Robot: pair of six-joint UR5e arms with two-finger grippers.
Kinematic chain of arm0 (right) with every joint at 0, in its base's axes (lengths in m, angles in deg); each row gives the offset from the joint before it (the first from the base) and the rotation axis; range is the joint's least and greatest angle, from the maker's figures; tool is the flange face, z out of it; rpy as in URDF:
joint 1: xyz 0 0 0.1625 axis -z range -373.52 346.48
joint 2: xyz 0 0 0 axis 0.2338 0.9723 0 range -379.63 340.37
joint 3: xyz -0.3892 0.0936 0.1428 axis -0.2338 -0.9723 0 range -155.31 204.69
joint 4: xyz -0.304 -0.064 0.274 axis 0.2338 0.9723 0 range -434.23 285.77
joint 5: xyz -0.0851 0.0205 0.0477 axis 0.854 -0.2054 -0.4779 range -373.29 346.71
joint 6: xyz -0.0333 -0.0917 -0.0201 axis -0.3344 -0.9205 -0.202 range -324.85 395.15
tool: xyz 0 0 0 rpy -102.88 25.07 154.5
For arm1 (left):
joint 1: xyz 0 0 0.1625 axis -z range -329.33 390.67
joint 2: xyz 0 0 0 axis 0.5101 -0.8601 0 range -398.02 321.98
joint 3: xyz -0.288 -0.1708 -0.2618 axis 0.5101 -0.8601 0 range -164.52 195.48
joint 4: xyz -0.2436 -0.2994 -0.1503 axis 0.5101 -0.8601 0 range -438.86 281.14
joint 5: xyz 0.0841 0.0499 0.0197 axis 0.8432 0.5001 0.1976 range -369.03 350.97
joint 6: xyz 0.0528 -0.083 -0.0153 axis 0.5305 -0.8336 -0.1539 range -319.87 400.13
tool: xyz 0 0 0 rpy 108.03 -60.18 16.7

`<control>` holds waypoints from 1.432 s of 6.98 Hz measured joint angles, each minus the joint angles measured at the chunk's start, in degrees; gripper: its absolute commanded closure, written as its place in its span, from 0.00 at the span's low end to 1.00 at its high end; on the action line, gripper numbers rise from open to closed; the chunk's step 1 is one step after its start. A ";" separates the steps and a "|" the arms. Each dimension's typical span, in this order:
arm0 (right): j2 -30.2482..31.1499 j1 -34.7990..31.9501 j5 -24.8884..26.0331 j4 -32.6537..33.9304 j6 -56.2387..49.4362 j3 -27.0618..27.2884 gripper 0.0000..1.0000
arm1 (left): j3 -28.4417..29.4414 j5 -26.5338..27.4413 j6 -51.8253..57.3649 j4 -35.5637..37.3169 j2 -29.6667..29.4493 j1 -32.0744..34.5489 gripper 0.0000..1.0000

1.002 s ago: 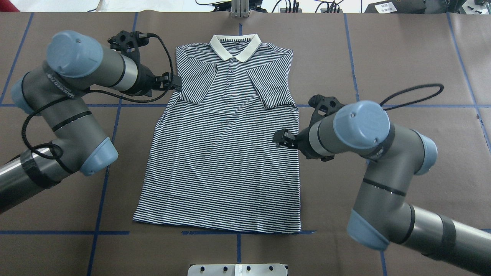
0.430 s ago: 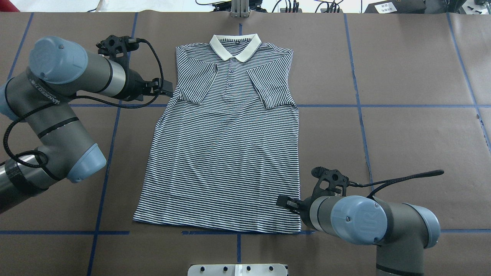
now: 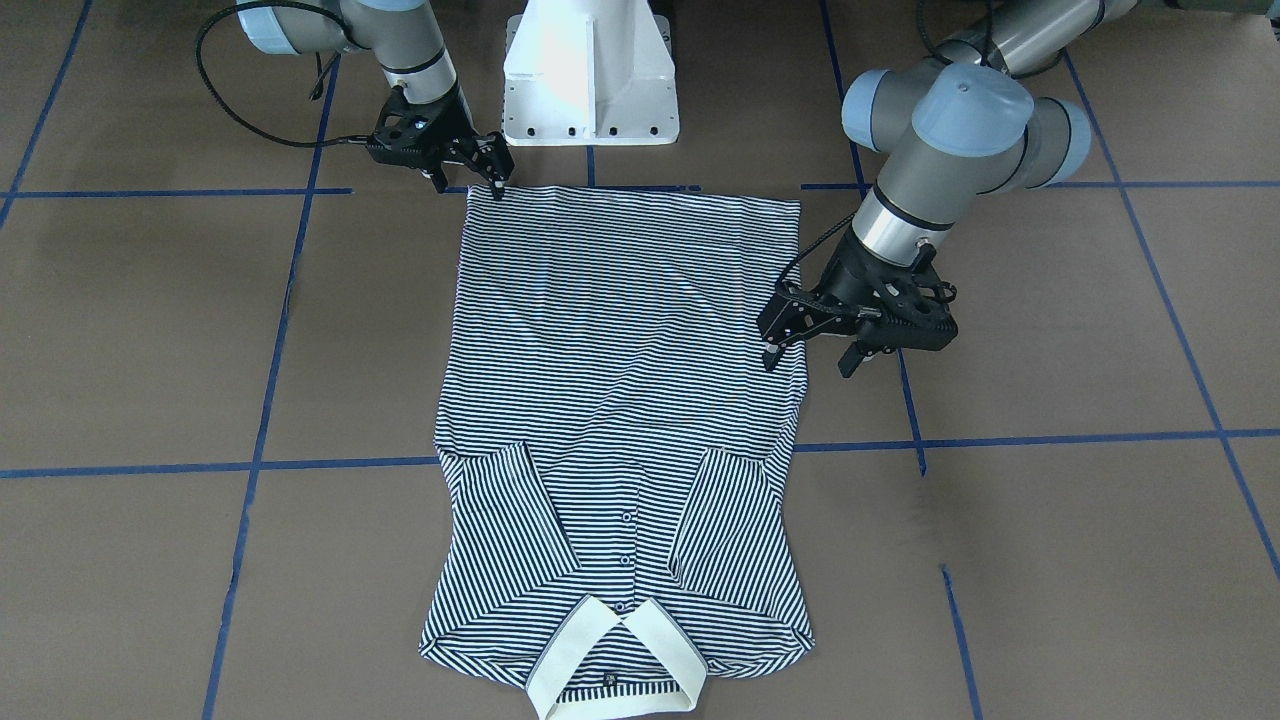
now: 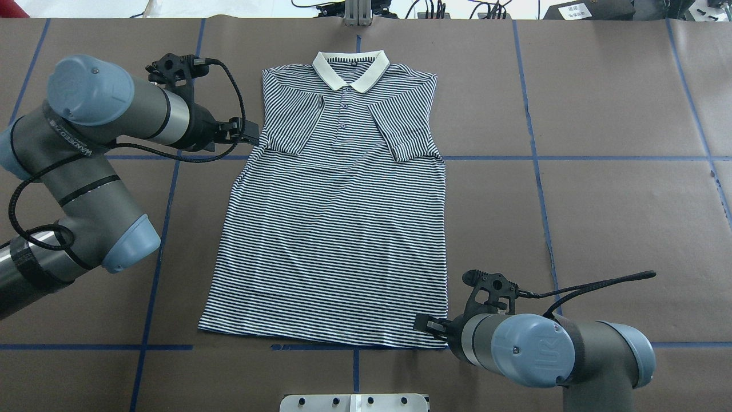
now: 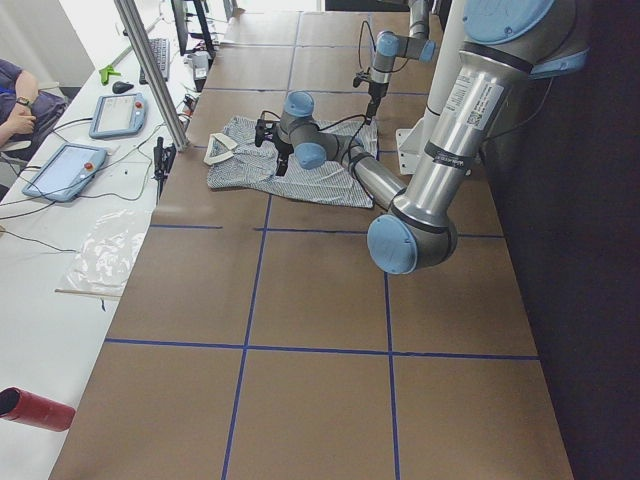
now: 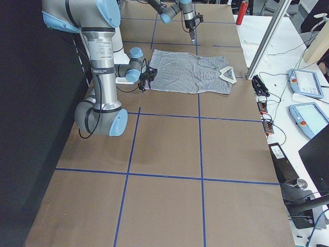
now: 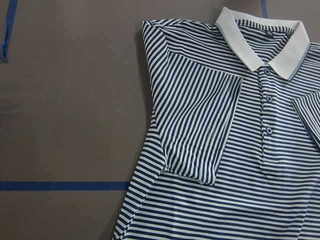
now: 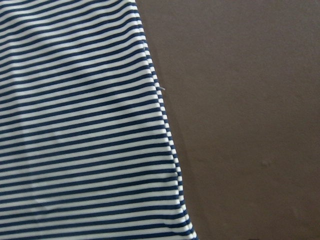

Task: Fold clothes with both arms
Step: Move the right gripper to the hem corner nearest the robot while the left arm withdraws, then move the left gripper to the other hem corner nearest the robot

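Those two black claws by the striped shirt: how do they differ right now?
The left gripper is beside the polo shirt's side edge, above a folded-in sleeve. The right gripper is at a hem corner nearest the robot. The left gripper's wrist camera sees the collar and buttons, the right gripper's only striped edge and table. Both look open, gripping nothing.

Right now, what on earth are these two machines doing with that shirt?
Two robot arms are folding a striped polo shirt that lies flat, front up, on the brown table. Both short sleeves are already folded in across the chest. The left hand is at the shirt's side edge near one folded sleeve, and the right hand is at the opposite bottom hem corner. Both hands look open, and neither is lifting the cloth yet.
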 measured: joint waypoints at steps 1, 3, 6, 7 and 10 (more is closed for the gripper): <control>-0.15 0.10 -0.03 0.07 -0.01 0.04 0.28 | 0.09 0.00 0.00 -0.01 -0.02 0.00 0.00; -0.37 0.15 -0.11 0.21 -0.07 -0.02 0.30 | 0.26 0.02 0.00 -0.07 -0.04 -0.07 0.00; -0.10 0.16 -0.14 0.24 -0.10 -0.10 0.30 | 0.47 0.01 0.00 -0.16 -0.10 -0.09 0.00; -0.04 0.19 -0.14 0.26 -0.09 -0.13 0.30 | 0.49 0.00 0.02 -0.18 -0.11 -0.09 0.00; -0.26 0.38 -0.14 0.33 -0.08 -0.42 0.47 | 0.49 0.00 0.03 -0.28 -0.12 -0.09 0.00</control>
